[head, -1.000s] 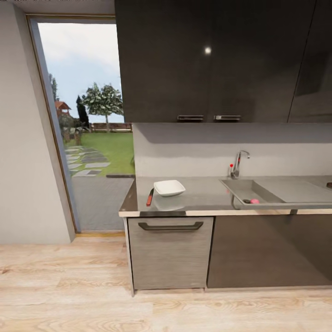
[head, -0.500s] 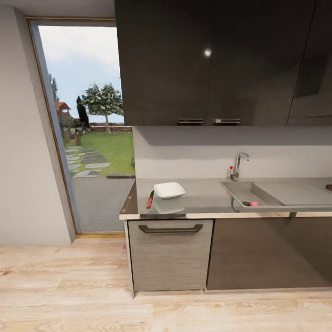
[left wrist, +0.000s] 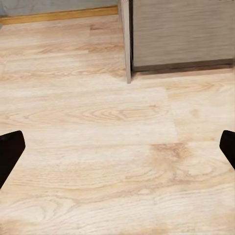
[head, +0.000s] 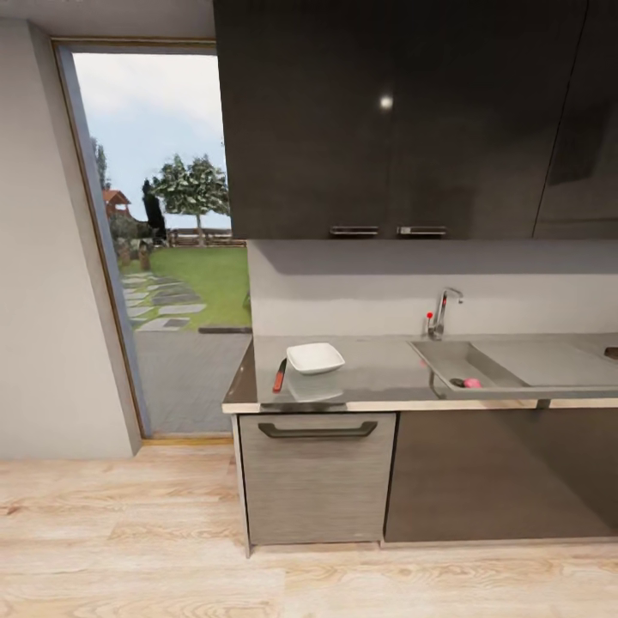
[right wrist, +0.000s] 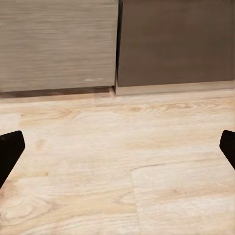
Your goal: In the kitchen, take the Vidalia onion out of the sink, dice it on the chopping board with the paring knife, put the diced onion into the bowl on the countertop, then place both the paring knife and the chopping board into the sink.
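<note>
Evidently nothing is done: small pinkish-red Vidalia onion (head: pixel 472 383) lies in the grey recessed sink (head: pixel 502 364), at three o'clock of the shallow white square bowl (head: pixel 315 357); both grippers' jaws gape empty.

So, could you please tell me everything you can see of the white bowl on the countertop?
The bowl is a shallow, white, square dish with rounded corners and a smooth, glazed-looking surface. It sits upright on the grey countertop, near the left end, above the drawer front, and casts a faint reflection on the top. Nothing can be seen inside it. A slim knife with a red handle lies just beside it; the sink is further right.
</note>
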Available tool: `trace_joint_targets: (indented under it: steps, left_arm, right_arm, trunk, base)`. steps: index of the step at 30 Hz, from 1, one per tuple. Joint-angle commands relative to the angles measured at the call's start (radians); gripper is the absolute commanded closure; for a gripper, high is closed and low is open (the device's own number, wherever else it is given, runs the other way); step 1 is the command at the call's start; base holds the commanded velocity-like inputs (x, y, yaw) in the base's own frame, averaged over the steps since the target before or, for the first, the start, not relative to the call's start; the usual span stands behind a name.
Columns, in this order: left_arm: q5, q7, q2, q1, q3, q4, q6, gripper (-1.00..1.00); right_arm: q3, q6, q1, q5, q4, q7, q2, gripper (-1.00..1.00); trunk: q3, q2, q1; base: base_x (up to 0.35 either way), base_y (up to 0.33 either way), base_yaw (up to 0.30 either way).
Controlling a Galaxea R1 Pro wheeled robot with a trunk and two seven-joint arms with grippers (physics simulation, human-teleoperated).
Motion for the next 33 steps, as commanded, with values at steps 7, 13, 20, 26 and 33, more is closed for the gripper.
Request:
trace_joint_targets:
  steps: [7,13,20,26,33]
  left_arm:
    - [-0.001,0.0,0.0,0.0,0.001,-0.002,-0.001,-1.0]
    - [-0.001,0.0,0.0,0.0,0.001,-0.002,-0.001,-1.0]
    - [-0.001,0.001,0.0,0.0,0.001,-0.002,-0.001,-1.0]
    - [-0.001,0.0,0.0,0.0,0.001,-0.002,-0.001,-1.0]
    - [-0.001,-0.001,-0.003,0.0,-0.002,-0.003,-0.002,-1.0]
  right_arm:
    - [0.0,-0.003,-0.001,0.0,0.0,-0.003,0.0,-1.0]
    - [0.0,-0.003,0.0,0.0,0.0,-0.003,0.001,-1.0]
    - [0.0,-0.003,-0.001,0.0,0.0,-0.003,0.001,-1.0]
    - [0.0,-0.003,-0.001,0.0,0.001,-0.003,0.001,-1.0]
    - [0.0,-0.003,-0.001,0.0,0.001,-0.003,0.0,-1.0]
  trunk:
    - [0.021,0.048,-0.027]
    - [0.04,0.09,-0.05]
    - [0.062,0.139,-0.077]
    - [0.08,0.181,-0.1]
    - [0.102,0.23,-0.127]
  base:
    - [0.0,0.0,0.0]
    - [0.0,0.0,0.0]
    - [0.0,0.0,0.0]
    - [0.0,0.0,0.0]
    - [0.0,0.0,0.0]
